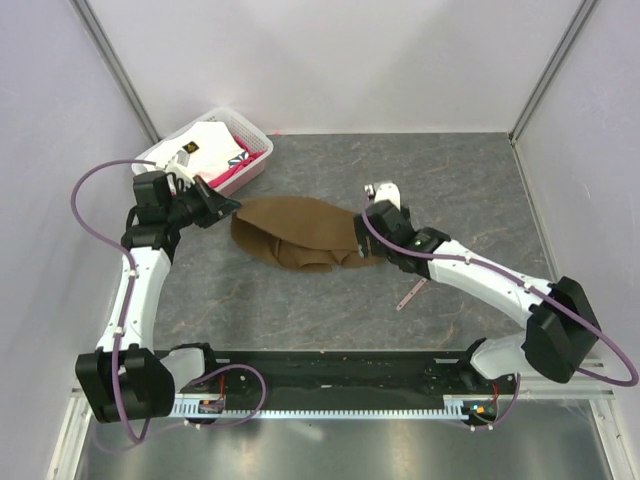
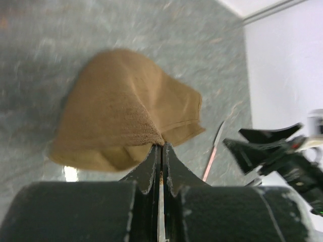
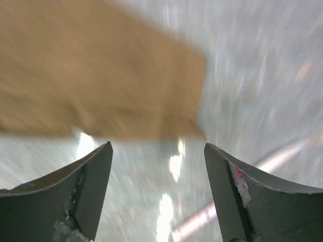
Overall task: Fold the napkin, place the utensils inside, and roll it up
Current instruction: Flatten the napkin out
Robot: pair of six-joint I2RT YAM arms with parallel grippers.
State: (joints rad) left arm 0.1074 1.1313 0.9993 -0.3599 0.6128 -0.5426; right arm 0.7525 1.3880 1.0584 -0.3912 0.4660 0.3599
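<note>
The brown napkin (image 1: 295,235) lies rumpled and partly folded over on the grey table. My left gripper (image 1: 232,205) is at its left end, and in the left wrist view it (image 2: 161,146) is shut on a corner of the napkin (image 2: 121,106). My right gripper (image 1: 368,243) hovers at the napkin's right end, open and holding nothing (image 3: 157,145). The napkin's edge (image 3: 101,75) lies just ahead of its tips. The utensil (image 1: 410,293), slim with a pinkish handle, lies on the table right of the napkin and also shows as utensil (image 2: 214,146) and, blurred, utensil (image 3: 242,199).
A white basket (image 1: 262,165) with white and pink folded cloths stands at the back left, close behind my left gripper. Walls close the table at the back and on both sides. The arms' black base rail (image 1: 330,380) runs along the near edge.
</note>
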